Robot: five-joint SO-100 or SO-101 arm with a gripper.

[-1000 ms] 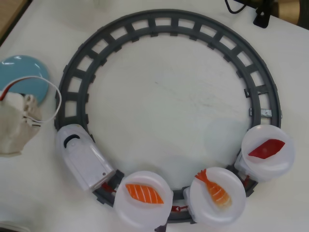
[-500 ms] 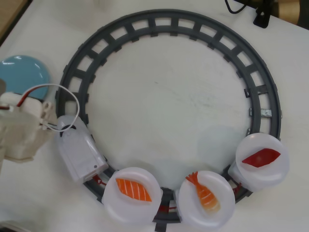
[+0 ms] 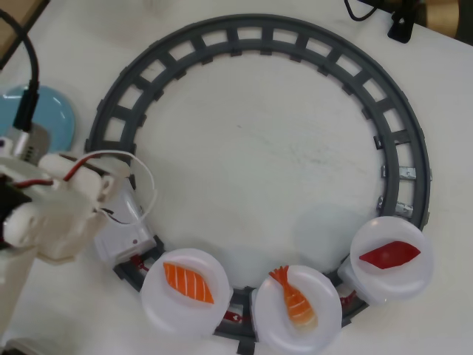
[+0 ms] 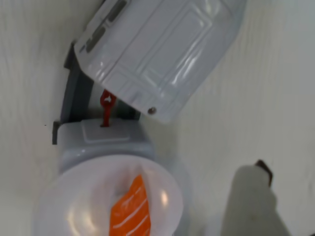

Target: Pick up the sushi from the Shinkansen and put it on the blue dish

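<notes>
The sushi [image 3: 293,297], orange with a forked tail, lies on the middle white plate [image 3: 318,325] of the Shinkansen at the bottom of the overhead view. The white engine [image 3: 127,235] [image 4: 157,54] is mostly covered by my arm. My gripper [image 3: 103,203] hovers over the engine, well left of the sushi. In the wrist view only one pale finger [image 4: 251,199] shows, at the lower right, with nothing held in sight. The blue dish [image 3: 55,111] sits at the upper left, partly behind my arm and cable.
A grey ring track [image 3: 259,33] fills the table. The first car's plate [image 3: 159,310] [image 4: 74,206] carries a flat salmon piece [image 3: 188,282] [image 4: 130,209]; the last plate [image 3: 414,277] holds a dark red piece [image 3: 389,254]. A black cable [image 3: 29,74] runs at the upper left.
The train has rolled along the bottom of the track, its plates shifting left. My arm has swung in from the left edge and now covers most of the engine.
</notes>
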